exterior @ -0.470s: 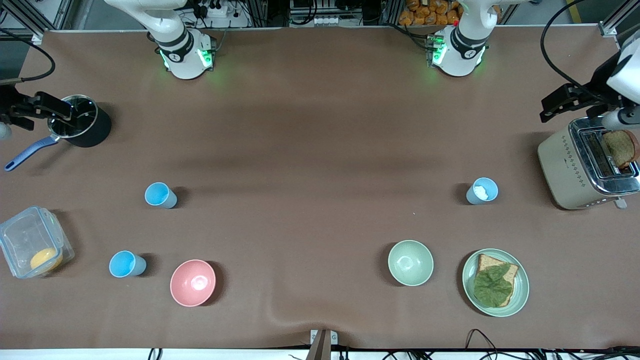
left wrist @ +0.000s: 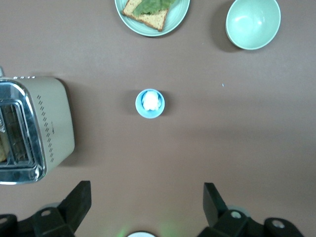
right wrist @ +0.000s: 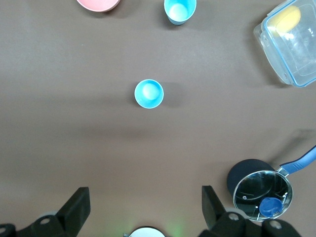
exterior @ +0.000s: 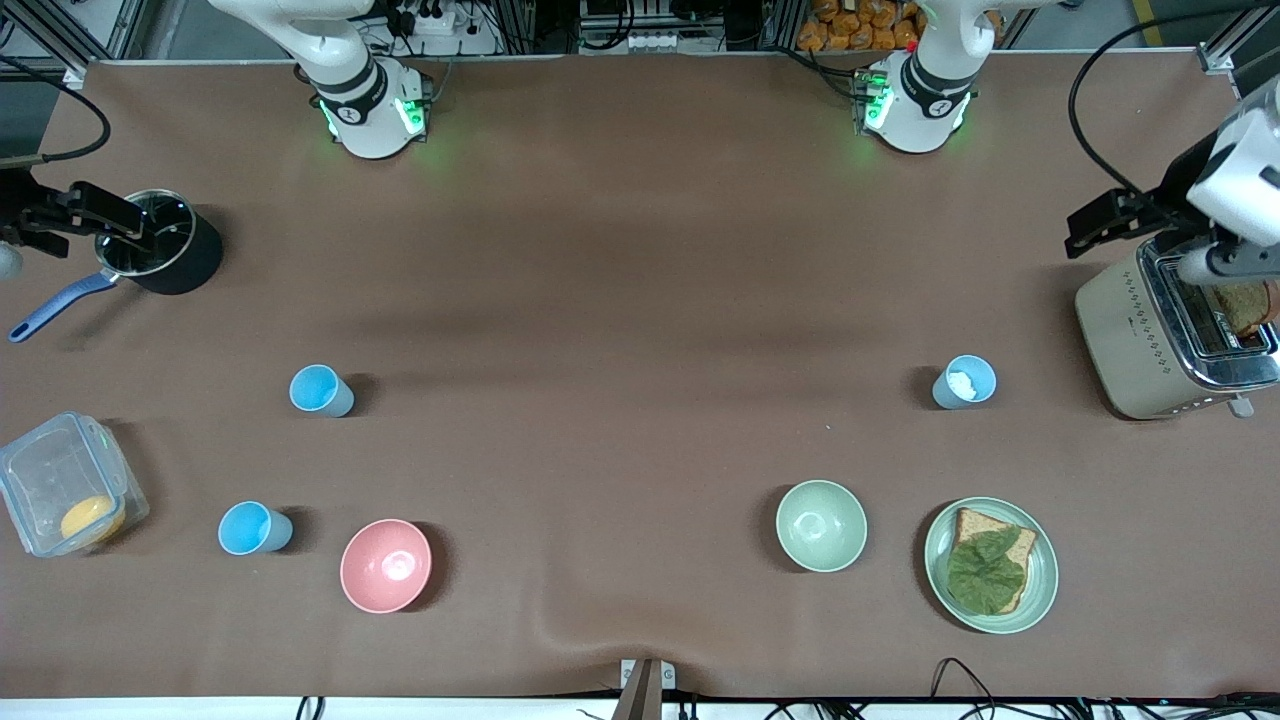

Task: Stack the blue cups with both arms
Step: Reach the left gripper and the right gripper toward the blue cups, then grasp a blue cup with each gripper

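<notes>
Front view shows three blue cups standing upright on the tabletop (exterior: 640,300), none stacked yet. Two sky blue cups sit toward the right arm's end: one (exterior: 320,390) farther from the camera, the other (exterior: 253,528) nearer it, just beside the pink bowl (exterior: 386,565). The paler grey-blue cup (exterior: 965,382), white inside, stands toward the left arm's end, near the toaster (exterior: 1165,335) and well apart from the pale green bowl (exterior: 821,526) and the plate of bread and lettuce (exterior: 990,565).

Left hand (left wrist: 146,210) is up in the air with its fingers spread wide and empty; its wrist view looks straight down on the grey-blue cup. Right hand (right wrist: 143,210) is likewise wide and empty, high over the tabletop, looking down on the farther sky blue cup, with the saucepan (right wrist: 259,186) and the clear container (right wrist: 291,42) off to the sides.

Judging from this, the step in hand is the approach to the first grasps. To do it well, each hand should probably come down centred on its cup, with one finger inside the rim and one outside, or both around the wall. A light plastic tumbler would likely tip or skid if nudged off-centre. Squeeze gently and lift straight up.
</notes>
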`<state>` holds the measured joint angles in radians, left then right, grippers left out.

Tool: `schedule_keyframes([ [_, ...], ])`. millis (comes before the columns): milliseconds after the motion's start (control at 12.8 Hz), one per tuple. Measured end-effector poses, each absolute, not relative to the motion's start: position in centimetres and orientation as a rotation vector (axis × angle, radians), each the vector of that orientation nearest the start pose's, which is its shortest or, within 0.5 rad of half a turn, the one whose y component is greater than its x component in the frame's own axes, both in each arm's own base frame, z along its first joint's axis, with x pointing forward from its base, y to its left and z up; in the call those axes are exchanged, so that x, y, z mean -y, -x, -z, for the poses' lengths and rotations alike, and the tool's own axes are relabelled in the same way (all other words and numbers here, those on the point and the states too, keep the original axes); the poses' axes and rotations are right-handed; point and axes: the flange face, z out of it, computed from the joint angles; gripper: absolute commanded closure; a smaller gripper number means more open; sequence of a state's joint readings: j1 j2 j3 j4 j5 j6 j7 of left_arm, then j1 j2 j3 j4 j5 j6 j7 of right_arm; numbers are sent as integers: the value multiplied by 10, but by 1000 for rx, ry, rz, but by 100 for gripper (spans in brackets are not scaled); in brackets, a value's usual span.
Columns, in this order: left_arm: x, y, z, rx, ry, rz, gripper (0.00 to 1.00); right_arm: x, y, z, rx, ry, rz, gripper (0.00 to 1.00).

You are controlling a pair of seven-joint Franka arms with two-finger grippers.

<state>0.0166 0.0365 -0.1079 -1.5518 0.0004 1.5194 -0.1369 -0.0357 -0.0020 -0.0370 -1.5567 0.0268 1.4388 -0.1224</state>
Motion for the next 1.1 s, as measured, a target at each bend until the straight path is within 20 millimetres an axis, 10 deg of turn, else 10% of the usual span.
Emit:
schedule_keyframes([
  [470,33,-601,-464,81,3099,-63,0,38,-543,-589,73,3084,-280,0],
  [1096,-4,-593,-292,116,3127,-54,0,65,-614,-385,6,3042,-530,0],
])
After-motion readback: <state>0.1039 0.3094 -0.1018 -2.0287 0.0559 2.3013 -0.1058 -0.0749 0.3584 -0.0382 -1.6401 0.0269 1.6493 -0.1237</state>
